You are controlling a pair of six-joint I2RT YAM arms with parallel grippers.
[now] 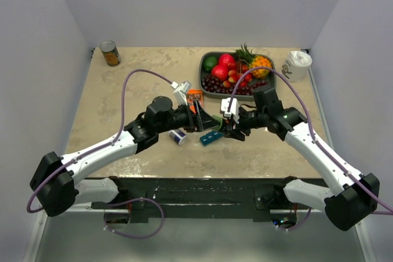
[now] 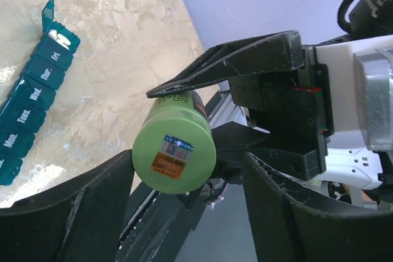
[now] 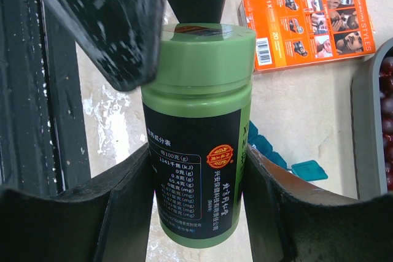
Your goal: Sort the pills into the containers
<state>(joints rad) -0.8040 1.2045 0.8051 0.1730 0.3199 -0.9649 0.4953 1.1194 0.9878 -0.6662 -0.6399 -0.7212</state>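
the green pill bottle [image 3: 195, 151] is gripped around its body by the right gripper [image 3: 196, 179]. its cap [image 2: 174, 154] is straddled by the left gripper [image 2: 187, 173], whose jaws are parted, a gap being seen at one finger. the teal containers [image 1: 210, 137] are laid on the table [image 1: 123, 90], at 8 o'clock of the bottle in the top view. one end lid is raised and white pills [image 2: 59, 35] are seen inside.

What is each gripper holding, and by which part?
The right gripper holds the green bottle by its body. The left gripper stands around the cap; a grip there cannot be told.
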